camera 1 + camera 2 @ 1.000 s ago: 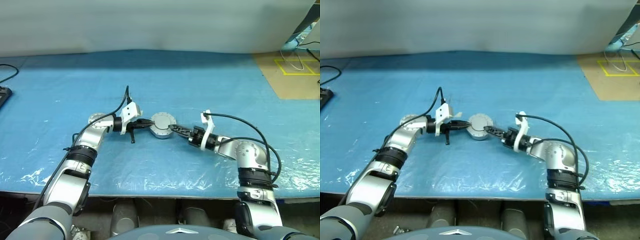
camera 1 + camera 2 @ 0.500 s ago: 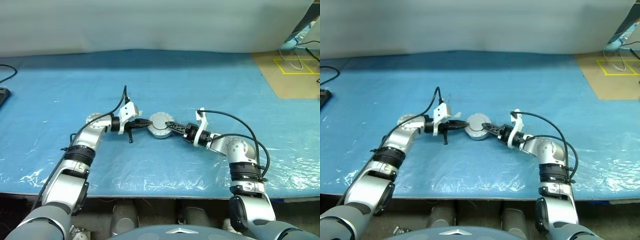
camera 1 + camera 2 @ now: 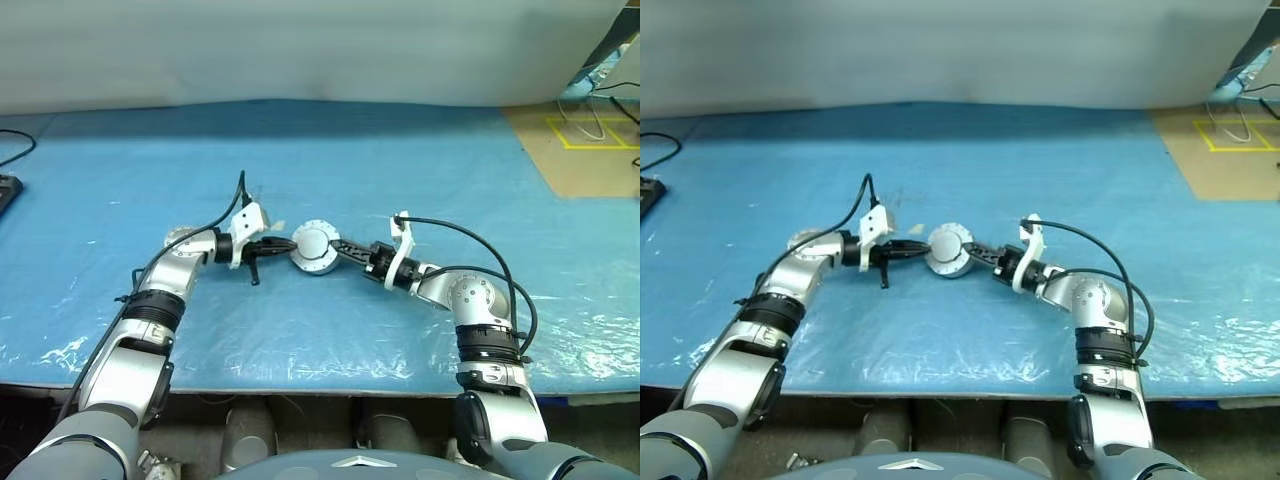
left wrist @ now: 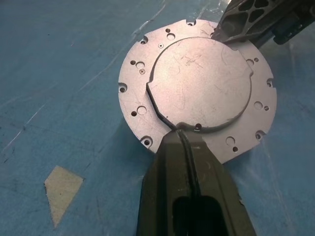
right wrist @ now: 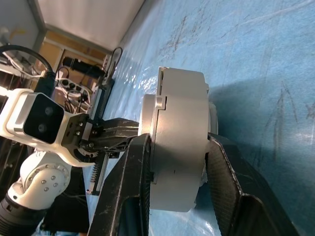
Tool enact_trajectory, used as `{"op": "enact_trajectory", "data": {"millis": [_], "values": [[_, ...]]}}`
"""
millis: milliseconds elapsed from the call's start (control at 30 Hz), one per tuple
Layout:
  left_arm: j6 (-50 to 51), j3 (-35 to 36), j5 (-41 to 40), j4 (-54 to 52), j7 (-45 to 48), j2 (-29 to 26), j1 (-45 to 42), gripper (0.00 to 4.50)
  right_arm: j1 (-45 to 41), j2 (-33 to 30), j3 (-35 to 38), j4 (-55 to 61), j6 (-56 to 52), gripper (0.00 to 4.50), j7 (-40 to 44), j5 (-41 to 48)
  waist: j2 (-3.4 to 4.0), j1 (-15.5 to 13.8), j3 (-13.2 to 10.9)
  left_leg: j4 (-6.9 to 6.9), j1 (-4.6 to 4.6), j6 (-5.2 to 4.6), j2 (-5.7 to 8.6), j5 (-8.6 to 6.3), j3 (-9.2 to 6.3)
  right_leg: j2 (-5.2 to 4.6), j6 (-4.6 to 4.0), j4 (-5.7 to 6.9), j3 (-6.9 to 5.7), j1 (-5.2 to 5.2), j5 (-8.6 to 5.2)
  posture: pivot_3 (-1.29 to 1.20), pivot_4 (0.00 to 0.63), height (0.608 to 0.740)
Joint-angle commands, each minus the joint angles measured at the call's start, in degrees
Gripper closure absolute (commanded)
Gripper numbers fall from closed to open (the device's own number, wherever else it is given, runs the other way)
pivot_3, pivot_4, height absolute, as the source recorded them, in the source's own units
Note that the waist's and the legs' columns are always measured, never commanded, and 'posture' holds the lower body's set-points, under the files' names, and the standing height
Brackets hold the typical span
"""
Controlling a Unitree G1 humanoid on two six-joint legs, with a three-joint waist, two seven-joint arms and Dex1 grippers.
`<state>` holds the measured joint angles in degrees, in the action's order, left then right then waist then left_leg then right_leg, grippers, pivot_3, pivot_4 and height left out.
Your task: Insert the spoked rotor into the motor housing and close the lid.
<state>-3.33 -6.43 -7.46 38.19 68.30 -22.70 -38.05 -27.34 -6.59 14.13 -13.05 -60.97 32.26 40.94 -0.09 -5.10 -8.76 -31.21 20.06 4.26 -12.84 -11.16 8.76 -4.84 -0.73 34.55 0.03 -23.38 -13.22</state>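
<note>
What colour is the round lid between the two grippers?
Silver-grey lid, clearest in the left wrist view.

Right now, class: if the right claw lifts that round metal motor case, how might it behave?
The motor case looks like solid metal: probably rigid and heavy for its size. Its smooth wall could slip between the right claw fingers. Tipped onto its round edge, it might roll.

A round silver-grey metal motor housing [image 3: 314, 247] with its smooth grey lid face upward sits near the middle of a blue plastic-sheeted table [image 3: 400, 170]. The left gripper [image 3: 283, 245] reaches it from the left side, black fingers pressed together at its rim. The right gripper [image 3: 338, 247] meets the opposite side. A brown cardboard panel [image 3: 585, 150] with yellow tape lies at far right.
</note>
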Motion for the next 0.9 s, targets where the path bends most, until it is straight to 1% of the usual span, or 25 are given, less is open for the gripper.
{"op": "enact_trajectory", "data": {"millis": [33,100,200,233,300,400,567,600,633,733,867,900], "values": [[6.69,2.65,-5.86,-6.11,2.95,-0.44,-1.16,4.5,-0.67,2.29,0.51,-0.98,-1.56,3.26,-2.56,1.51,-0.01,0.25,-0.03,0.0,0.04,0.0,-0.01,0.0,0.0,0.01,-0.01,0.02,0.01,-0.06,0.0,0.0,0.15,0.74],[10.96,4.16,-8.91,-9.89,4.84,-1.79,-0.55,4.5,-1.0,2.71,2.35,-1.28,-2.11,3.26,-3.56,2.87,-0.03,0.65,-0.07,0.0,0.2,0.0,-0.01,0.0,0.0,0.04,-0.02,0.02,0.02,-0.24,-0.01,0.0,0.15,0.74],[19.0,6.28,-13.69,-16.12,6.5,-4.23,0.94,4.5,-1.57,3.53,5.93,-2.09,-2.81,3.26,-5.17,5.71,-0.05,1.2,-0.08,-0.05,0.69,0.02,-0.04,0.02,-0.01,0.13,-0.03,0.14,0.02,-0.73,0.02,0.0,0.15,0.74],[20.8,6.89,-14.74,-17.56,6.51,-4.93,1.39,4.5,-1.84,3.91,7.4,-2.32,-3.01,3.26,-5.75,6.94,-0.05,1.27,-0.08,-0.04,0.75,0.02,-0.06,0.02,-0.01,0.2,0.12,0.18,0.02,-0.79,0.11,0.0,0.15,0.74],[23.14,7.78,-15.94,-19.07,5.83,-6.13,2.14,4.5,-2.49,4.76,10.22,-2.9,-3.28,3.26,-7.27,9.39,-0.04,1.21,-0.08,-0.02,0.9,0.04,-0.19,0.01,-0.05,0.43,0.11,0.17,0.01,-0.91,0.11,0.0,0.15,0.74],[26.13,9.41,-17.49,-20.01,4.14,-7.14,3.2,4.5,-3.0,6.2,12.52,-2.31,-3.63,3.26,-9.1,12.37,-0.03,1.01,-0.1,-0.01,0.98,0.11,-0.33,-0.03,-0.06,0.45,0.07,0.12,-0.08,-0.92,0.08,0.0,0.15,0.74],[37.13,14.81,-23.96,-20.5,-1.08,-6.4,4.71,4.5,-5.55,8.77,16.02,0.49,-3.45,3.26,-12.8,18.54,0.06,0.87,-0.39,-0.09,1.05,0.12,-0.32,-0.04,-0.06,0.43,0.07,0.16,-0.12,-0.93,0.08,0.0,0.15,0.74],[39.46,16.19,-25.63,-20.29,-2.4,-5.89,4.94,4.12,-6.25,9.16,16.32,0.97,-3.55,3.26,-13.53,19.63,0.11,0.96,-0.43,-0.1,1.05,0.12,-0.32,-0.04,-0.06,0.43,0.07,0.17,-0.11,-0.93,0.08,0.0,0.15,0.74],[41.15,17.13,-26.81,-20.29,-3.4,-5.56,5.08,3.92,-6.67,9.4,16.49,1.26,-3.62,3.26,-14.17,20.46,0.12,1.02,-0.47,-0.1,1.04,0.12,-0.31,-0.04,-0.06,0.43,0.07,0.18,-0.1,-0.94,0.08,0.0,0.15,0.74],[45.36,19.37,-30.48,-20.74,-5.66,-3.57,6.4,2.87,-8.32,9.91,16.21,2.39,-4.28,3.26,-15.69,23.0,0.11,1.02,-0.51,-0.1,1.06,0.12,-0.32,-0.04,-0.08,0.44,0.07,0.18,-0.1,-0.95,0.08,0.0,0.15,0.74],[48.41,20.93,-33.82,-21.95,-7.93,-1.12,7.88,1.44,-9.51,9.84,15.77,3.41,-4.91,3.26,-17.07,26.11,0.1,0.96,-0.52,-0.06,1.13,0.12,-0.29,-0.03,-0.11,0.47,0.07,0.12,-0.12,-0.95,0.08,0.0,0.15,0.74],[49.45,22.23,-35.48,-21.62,-9.36,0.11,7.89,1.11,-9.75,9.75,15.44,3.95,-5.3,3.26,-17.26,26.97,0.08,0.91,-0.53,-0.06,1.16,0.12,-0.29,-0.03,-0.14,0.53,0.07,0.12,-0.13,-0.95,0.08,0.0,0.15,0.74]]}}
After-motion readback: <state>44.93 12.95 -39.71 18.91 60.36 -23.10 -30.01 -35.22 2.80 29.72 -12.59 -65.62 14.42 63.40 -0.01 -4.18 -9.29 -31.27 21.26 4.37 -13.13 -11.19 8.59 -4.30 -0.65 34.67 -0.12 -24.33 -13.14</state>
